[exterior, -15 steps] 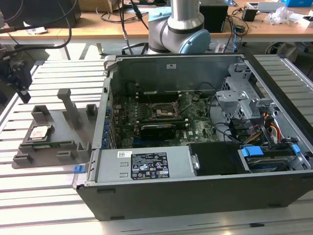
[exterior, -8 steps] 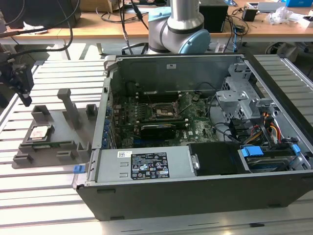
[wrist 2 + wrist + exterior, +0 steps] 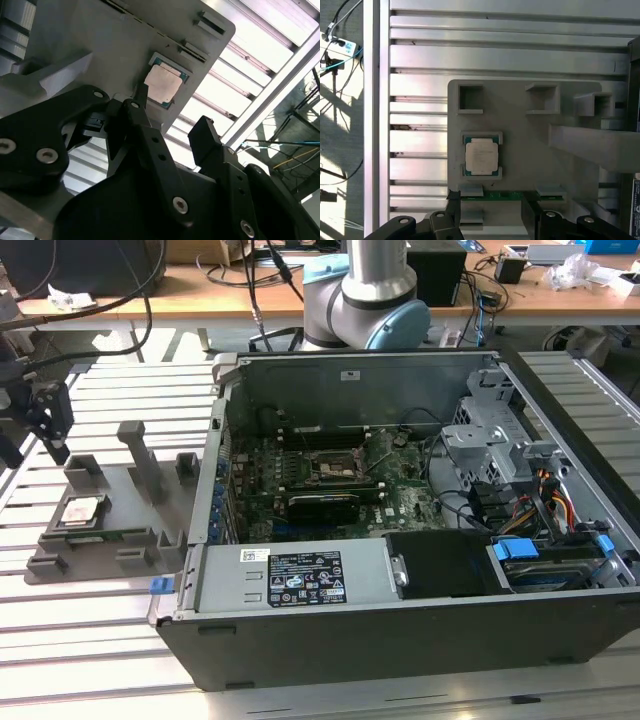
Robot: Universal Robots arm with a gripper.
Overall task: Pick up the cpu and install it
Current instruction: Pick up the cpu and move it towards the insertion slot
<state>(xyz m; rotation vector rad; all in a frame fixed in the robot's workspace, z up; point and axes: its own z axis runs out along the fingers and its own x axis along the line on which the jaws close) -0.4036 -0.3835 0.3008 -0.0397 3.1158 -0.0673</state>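
1. The gripper (image 3: 55,440) hangs over the slatted table (image 3: 100,640) at the exterior view's left, well apart from the open computer case (image 3: 400,640); it sits above the far corner of the grey holder (image 3: 150,505).
2. Its two black fingers (image 3: 135,120) stand wide apart in both wrist views; the holder's surface and the table's slats show through the gap between them.
3. The cpu (image 3: 481,156) lies flat in a shallow square recess of the holder, silvery plate upward; it is near the gripper but apart from it.
4. A long green memory strip (image 3: 505,195) rests in a slot along the holder's edge, just beside the cpu; in the first wrist view it lies between the cpu and the fingers.
5. A tall grey post (image 3: 140,455) rises from the holder near the cpu; a low block (image 3: 85,468) stands just beside the recess, between the cpu and the gripper in the exterior view.
6. Inside the case, the dark square socket frame (image 3: 335,468) sits on the green motherboard (image 3: 410,505); loose cables and a metal drive cage (image 3: 480,430) crowd the side toward the exterior view's right.
7. The case's side wall (image 3: 215,470) stands upright between the holder and the socket frame; the arm's base (image 3: 370,290) rises behind the case.
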